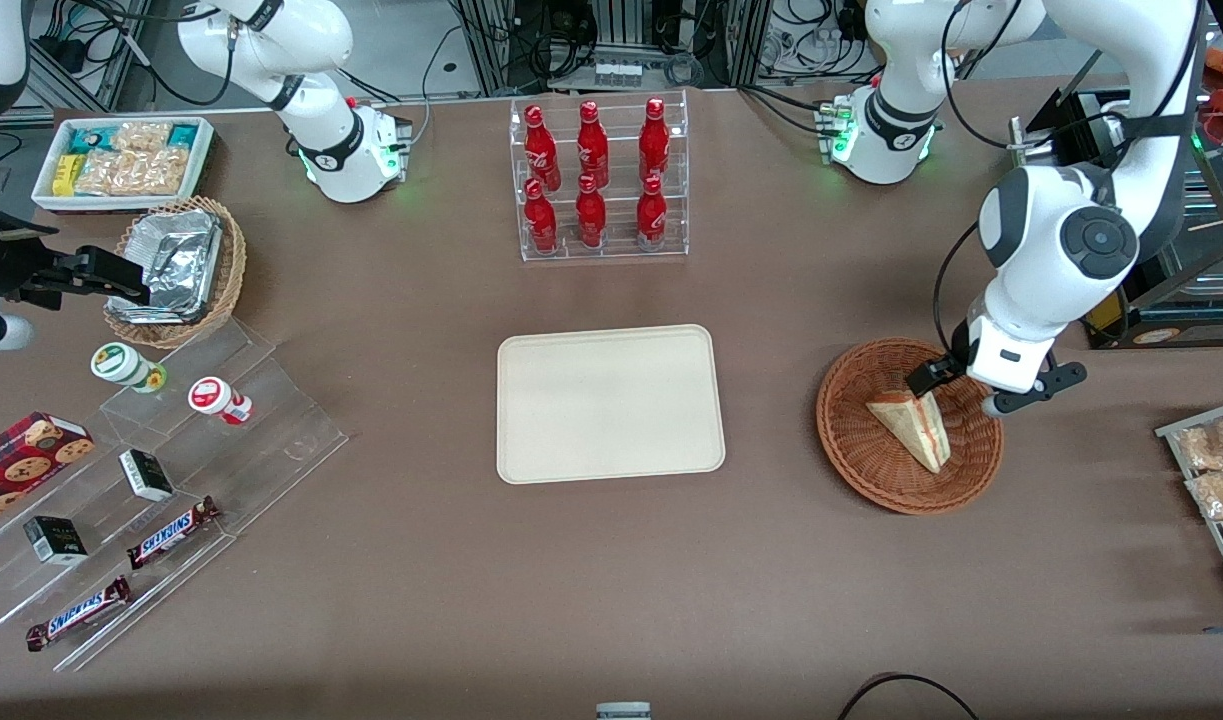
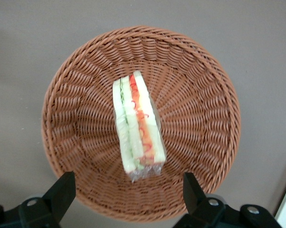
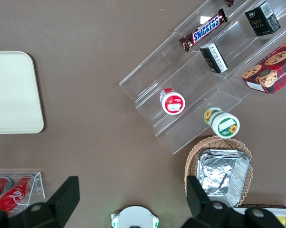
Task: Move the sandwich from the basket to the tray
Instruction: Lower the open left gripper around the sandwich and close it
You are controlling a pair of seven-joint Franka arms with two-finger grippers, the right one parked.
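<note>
No part of the transfer is seen to be completed yet. Nearest the front edge of the bench among the task's things, the sandwich [image 1: 914,428] is found lying on its side inside the reddish-brown wicker basket [image 1: 856,450], its red, orange and green filling shown along the cut edge in the wrist view [image 2: 137,126]. The basket [image 2: 200,118] stands on the bench [image 1: 611,580] toward the working arm's end. Well above the sandwich, at the part of the basket farther from the front camera, the gripper [image 1: 956,385] is held with its fingers [image 2: 61,192] spread wide apart and nothing between them; no contact with the sandwich can be made out. The cream tray [image 1: 531,460], lying at the middle of the bench and well apart from the basket, carries nothing. Left to do, as judged: the descent, the closing on the wedge, the lift, the carry and the release on the tray.
</note>
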